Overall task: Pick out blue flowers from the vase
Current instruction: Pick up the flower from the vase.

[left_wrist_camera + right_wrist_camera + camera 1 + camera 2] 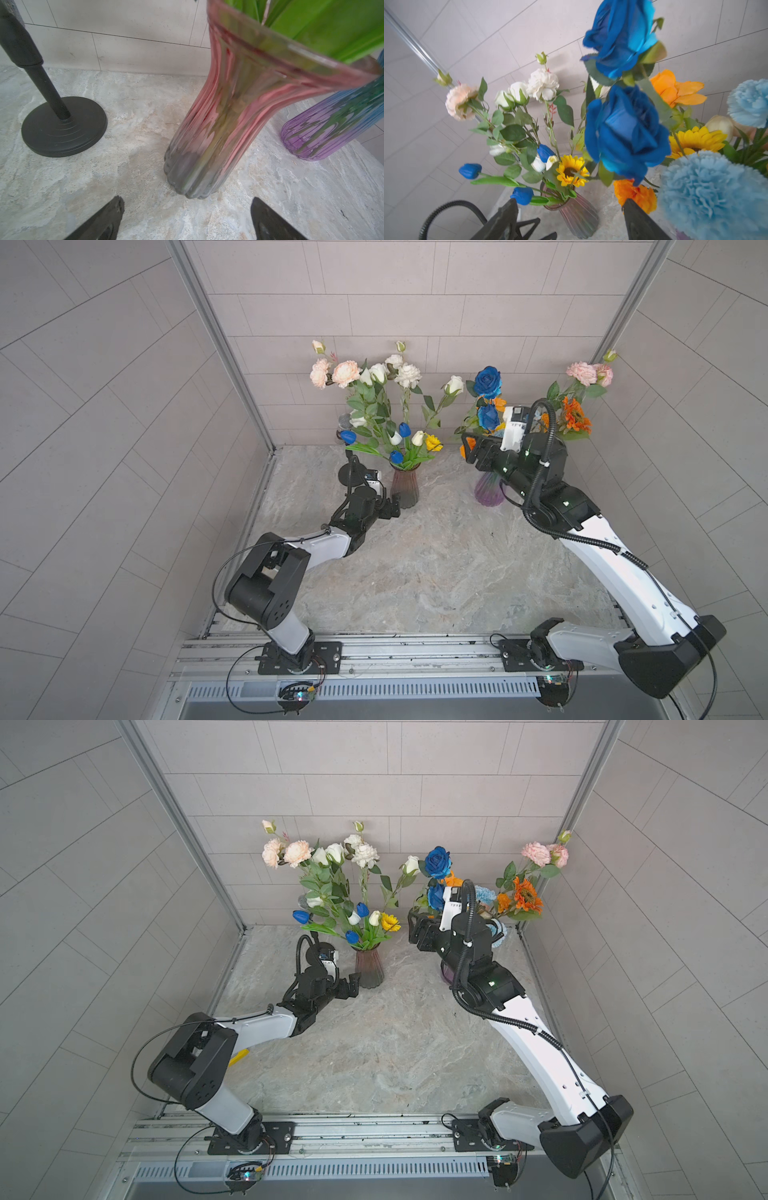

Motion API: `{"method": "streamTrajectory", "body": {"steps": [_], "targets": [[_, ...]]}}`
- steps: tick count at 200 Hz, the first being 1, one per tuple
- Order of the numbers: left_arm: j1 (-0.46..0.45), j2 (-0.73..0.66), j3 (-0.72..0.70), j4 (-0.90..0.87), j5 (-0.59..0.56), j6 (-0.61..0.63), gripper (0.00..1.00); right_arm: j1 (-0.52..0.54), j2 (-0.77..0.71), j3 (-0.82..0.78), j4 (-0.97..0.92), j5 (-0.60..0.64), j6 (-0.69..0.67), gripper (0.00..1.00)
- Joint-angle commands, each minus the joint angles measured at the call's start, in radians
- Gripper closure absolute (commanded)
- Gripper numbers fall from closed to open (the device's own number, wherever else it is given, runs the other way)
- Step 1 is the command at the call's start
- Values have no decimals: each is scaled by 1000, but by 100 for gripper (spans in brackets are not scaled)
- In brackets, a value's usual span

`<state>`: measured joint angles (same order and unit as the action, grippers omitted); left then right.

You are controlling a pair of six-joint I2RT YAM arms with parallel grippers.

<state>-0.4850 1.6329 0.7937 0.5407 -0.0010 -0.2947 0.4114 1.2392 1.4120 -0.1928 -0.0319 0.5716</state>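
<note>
Both my grippers stand with jaws apart at the two vases.
The left gripper (187, 200) sits low, jaws spread and empty, just short of the pink vase (218, 124) holding three blue tulips (405, 429); the right gripper (570, 200), jaws spread and empty, hangs near the lower blue rose (627, 133), which stands with the upper rose (623, 37) and pale blue carnations (712, 197) in the purple vase (488, 491).

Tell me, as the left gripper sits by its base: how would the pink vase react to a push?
Tall, narrow-footed and crowded with long flowers, the pink vase probably tips rather than slides if pushed high. It looks like glass: likely rigid, smooth and breakable. A low push near the foot seems safer.
</note>
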Motion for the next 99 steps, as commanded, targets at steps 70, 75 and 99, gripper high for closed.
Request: {"method": "streamTrajectory", "body": {"steps": [70,75,99], "targets": [[-6,83,122,75,-5,2,0,-24,146,188,-31,-115,167,25],[-6,87,126,75,-2,2,0,-23,150,195,-41,-111,165,25],[-6,102,138,79,1,-3,0,-23,161,203,-63,-104,162,25]]}}
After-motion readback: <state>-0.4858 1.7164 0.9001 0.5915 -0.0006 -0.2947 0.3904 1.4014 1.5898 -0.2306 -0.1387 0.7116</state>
